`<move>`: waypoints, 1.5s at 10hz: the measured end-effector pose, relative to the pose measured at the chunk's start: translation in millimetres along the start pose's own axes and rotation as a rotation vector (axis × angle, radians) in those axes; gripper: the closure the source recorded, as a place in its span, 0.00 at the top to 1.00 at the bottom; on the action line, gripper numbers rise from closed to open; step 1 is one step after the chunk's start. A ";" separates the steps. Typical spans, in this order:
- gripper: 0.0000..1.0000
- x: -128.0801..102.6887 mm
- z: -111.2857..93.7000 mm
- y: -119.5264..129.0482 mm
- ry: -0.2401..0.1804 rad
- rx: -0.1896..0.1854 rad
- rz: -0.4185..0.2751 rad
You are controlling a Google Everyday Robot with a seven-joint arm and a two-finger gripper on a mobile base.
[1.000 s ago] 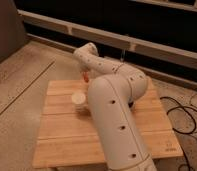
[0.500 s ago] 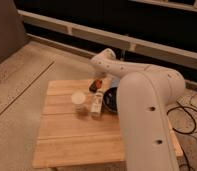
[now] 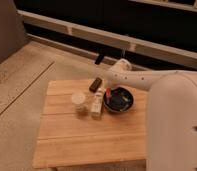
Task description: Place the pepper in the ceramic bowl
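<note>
The robot's arm (image 3: pixel 157 95) is a thick, smooth, glossy white tube with rounded joints and small dark screw holes, tapering above the wooden table (image 3: pixel 87 140) to a small white gripper (image 3: pixel 96 84).

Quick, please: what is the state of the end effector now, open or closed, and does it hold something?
End effector: closed, over the left rim of the ceramic bowl; whether it holds anything cannot be told.

Gripper (image 3: pixel 96 85) a pale blur at the end of the arm (image 3: pixel 142 80), arm cut off at right edge, tabletop (image 3: pixel 87 137) corner hidden behind it
</note>
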State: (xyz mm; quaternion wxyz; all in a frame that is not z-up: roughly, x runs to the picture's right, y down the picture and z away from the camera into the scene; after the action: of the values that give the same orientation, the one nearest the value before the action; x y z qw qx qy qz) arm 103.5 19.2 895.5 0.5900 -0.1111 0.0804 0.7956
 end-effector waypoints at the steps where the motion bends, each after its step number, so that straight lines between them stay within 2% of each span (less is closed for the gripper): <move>1: 0.00 11.3 2.0 -16.6 0.016 0.020 0.034; 3: 0.00 23.5 5.7 -47.8 0.039 0.062 0.081; 6: 0.08 23.8 5.9 -41.9 0.040 0.055 0.077; 10: 0.40 23.7 5.9 -40.8 0.040 0.055 0.075; 12: 0.67 23.9 6.2 -40.9 0.040 0.055 0.075; 14: 0.79 23.8 6.1 -41.1 0.040 0.055 0.075; 15: 0.80 23.9 6.2 -41.4 0.040 0.056 0.075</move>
State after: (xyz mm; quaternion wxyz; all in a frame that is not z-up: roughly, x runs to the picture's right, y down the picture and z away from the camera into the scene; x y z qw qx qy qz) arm 135.8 54.8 895.1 0.5610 -0.1075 0.1184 0.8122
